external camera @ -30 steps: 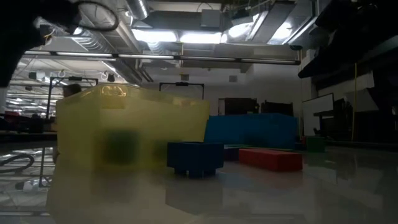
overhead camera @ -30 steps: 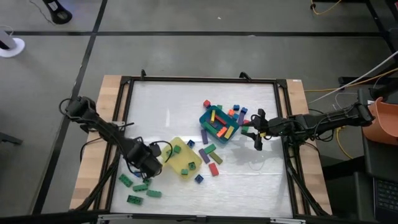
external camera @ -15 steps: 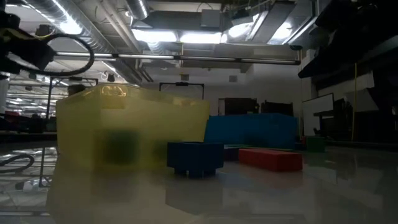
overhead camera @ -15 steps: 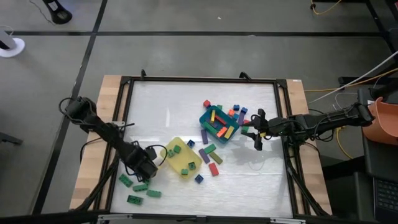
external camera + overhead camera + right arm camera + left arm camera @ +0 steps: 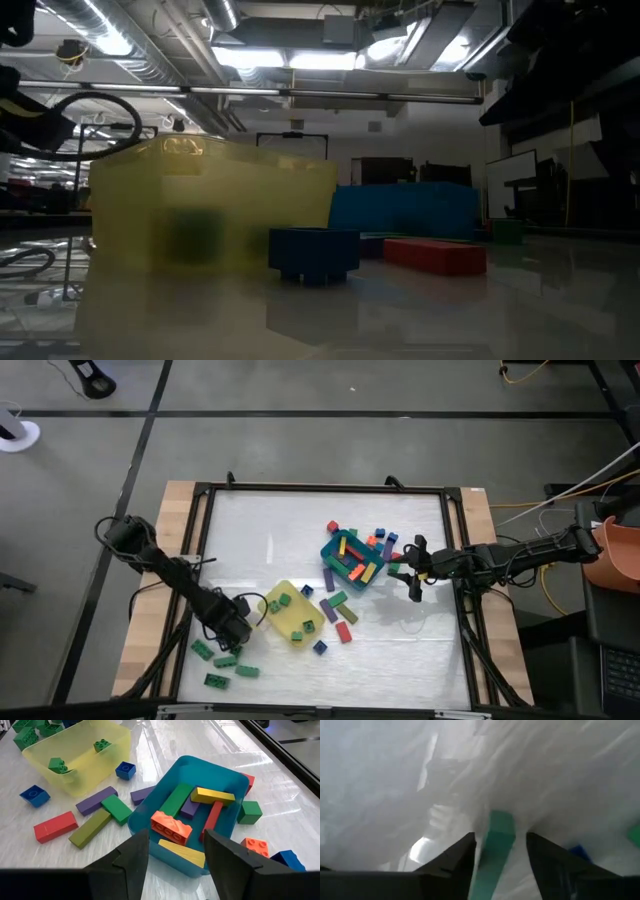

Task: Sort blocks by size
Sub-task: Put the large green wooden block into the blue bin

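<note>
Inside the yellow tray (image 5: 290, 622) lie 4 green blocks (image 5: 283, 601).

Table top (image 5: 300, 540): smooth white surface, glossy, reflects ceiling lights. Table edges (image 5: 172, 550): bare light wood, matt. Frame (image 5: 320, 488): black metal bars. Blocks (image 5: 171, 827): hard moulded plastic, some studded, others plain, slight sheen. Yellow tray (image 5: 85, 751): thin translucent plastic. Teal-blue tray (image 5: 220, 775): opaque plastic, smooth. Gripper fingers (image 5: 227, 857): dark, matt. Floor (image 5: 330, 450): grey, matt.
</note>
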Controlling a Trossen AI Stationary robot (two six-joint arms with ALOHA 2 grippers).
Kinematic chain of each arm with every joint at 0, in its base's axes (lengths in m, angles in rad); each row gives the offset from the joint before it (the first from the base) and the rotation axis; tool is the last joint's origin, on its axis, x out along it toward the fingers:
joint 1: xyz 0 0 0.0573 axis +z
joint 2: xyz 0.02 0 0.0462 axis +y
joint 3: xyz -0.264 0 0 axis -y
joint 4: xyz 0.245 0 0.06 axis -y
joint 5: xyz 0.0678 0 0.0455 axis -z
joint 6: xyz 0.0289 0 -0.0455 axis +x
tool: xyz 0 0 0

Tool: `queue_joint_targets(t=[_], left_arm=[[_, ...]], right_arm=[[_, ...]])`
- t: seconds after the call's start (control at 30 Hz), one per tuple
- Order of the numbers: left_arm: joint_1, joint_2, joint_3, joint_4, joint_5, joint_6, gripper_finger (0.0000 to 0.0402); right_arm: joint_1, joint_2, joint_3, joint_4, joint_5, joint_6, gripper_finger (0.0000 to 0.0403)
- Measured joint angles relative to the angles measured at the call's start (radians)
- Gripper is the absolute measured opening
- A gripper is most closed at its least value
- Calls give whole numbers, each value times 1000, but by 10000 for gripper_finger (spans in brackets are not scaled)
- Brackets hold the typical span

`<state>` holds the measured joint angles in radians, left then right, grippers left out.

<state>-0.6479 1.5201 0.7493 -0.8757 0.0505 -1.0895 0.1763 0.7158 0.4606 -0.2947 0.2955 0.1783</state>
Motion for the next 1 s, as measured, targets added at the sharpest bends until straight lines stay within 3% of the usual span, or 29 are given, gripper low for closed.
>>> queue_joint_targets(t=[0.2,0.57,0.67,0.77,0.9,1.0], left_arm=[[16,-5,14,32,20,-102,34],[121,-134,156,24,-2,-62,37],[162,-181,194,44,-77,-35,37],[211,-209,207,155,-234,45,38],[302,-199,207,419,-440,275,48],[389,-150,207,673,-483,487,50]], right_arm=[[0,0,0,0,0,0,189],[0,0,0,0,0,0,189],[0,0,0,0,0,0,189],[0,0,0,0,0,0,189],[0,0,0,0,0,0,189],[0,0,0,0,0,0,189]])
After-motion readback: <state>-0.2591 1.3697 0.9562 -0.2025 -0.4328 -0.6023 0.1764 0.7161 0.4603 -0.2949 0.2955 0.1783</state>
